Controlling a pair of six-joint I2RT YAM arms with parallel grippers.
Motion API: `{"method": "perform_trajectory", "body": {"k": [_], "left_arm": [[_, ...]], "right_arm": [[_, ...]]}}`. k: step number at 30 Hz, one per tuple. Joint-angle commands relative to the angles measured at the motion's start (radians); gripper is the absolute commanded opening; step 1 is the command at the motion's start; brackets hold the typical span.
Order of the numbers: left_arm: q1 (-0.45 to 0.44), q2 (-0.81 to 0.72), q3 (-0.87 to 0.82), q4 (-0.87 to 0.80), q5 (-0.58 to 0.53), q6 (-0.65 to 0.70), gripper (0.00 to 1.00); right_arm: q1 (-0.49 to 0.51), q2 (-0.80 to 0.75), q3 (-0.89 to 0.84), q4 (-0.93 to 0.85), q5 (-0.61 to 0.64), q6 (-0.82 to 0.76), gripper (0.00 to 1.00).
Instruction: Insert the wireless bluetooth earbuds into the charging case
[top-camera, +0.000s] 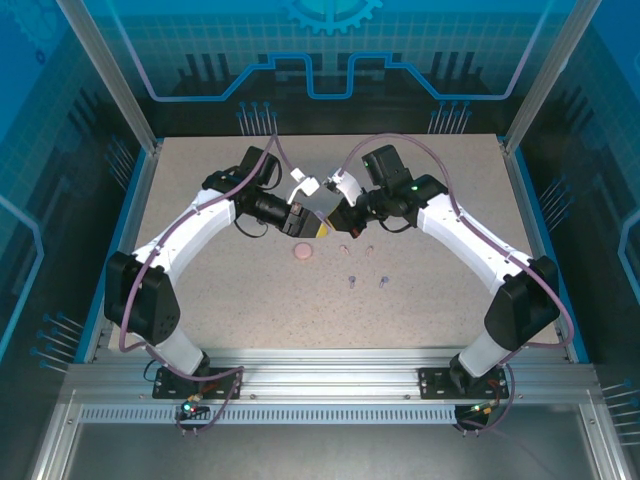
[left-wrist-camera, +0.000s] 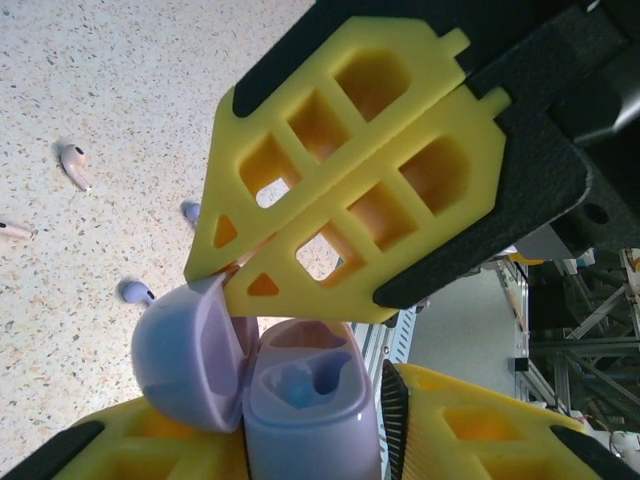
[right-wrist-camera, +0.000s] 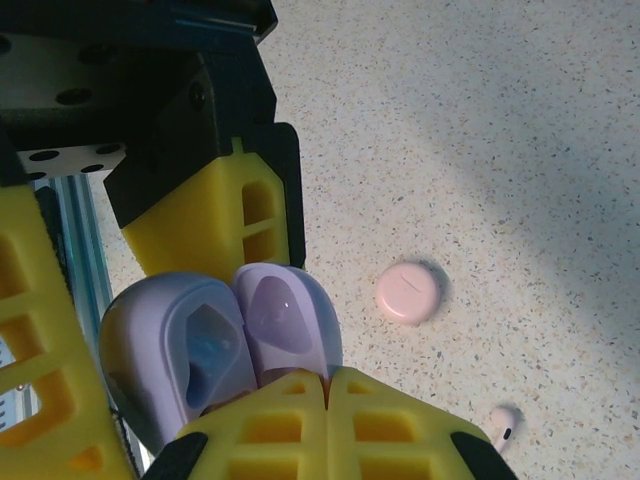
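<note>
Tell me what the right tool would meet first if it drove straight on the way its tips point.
The open purple case, almost at once: the right tool, shut, has its tips right at the raised lid near the hinge. Whether they touch it is unclear.

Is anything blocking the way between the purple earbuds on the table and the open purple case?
The purple case has its lid swung open, sockets exposed. The right claw, shut at the lid's rim, hangs close by the opening and may crowd the purple earbuds coming in.
</note>
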Motion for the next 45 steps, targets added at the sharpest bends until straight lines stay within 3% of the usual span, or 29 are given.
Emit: {"method": "perform_trajectory", "body": {"k": [1,6,18,19,23,34,39,45], "left_arm": [[0.009,-0.025,0.025,0.065,0.039,0.004,0.39],[0.01,-0.022,0.023,0.06,0.039,0.006,0.35],[0.009,-0.038,-0.009,0.083,0.038,0.002,0.15],[0.009,-0.041,-0.014,0.087,0.037,0.002,0.12],[0.01,-0.06,-0.051,0.121,0.011,-0.008,0.0],[0.027,-0.21,-0.285,0.403,-0.153,-0.106,0.0],[0.027,-0.282,-0.399,0.595,-0.221,-0.201,0.0],[0.025,-0.414,-0.658,1.045,-0.384,-0.347,0.0]], "right_arm": [[0.017,0.009,0.027,-0.037,-0.062,-0.018,0.0],[0.017,0.01,0.03,-0.035,-0.06,-0.015,0.0],[0.015,0.007,0.043,-0.029,-0.037,0.004,0.0],[0.015,0.004,0.043,-0.026,-0.029,0.012,0.02],[0.003,-0.01,0.057,-0.015,0.005,0.055,0.27],[-0.119,-0.153,-0.025,-0.031,0.066,0.24,0.69],[-0.133,-0.235,-0.121,-0.041,0.168,0.386,0.73],[-0.124,-0.309,-0.275,-0.027,0.254,0.615,0.73]]}}
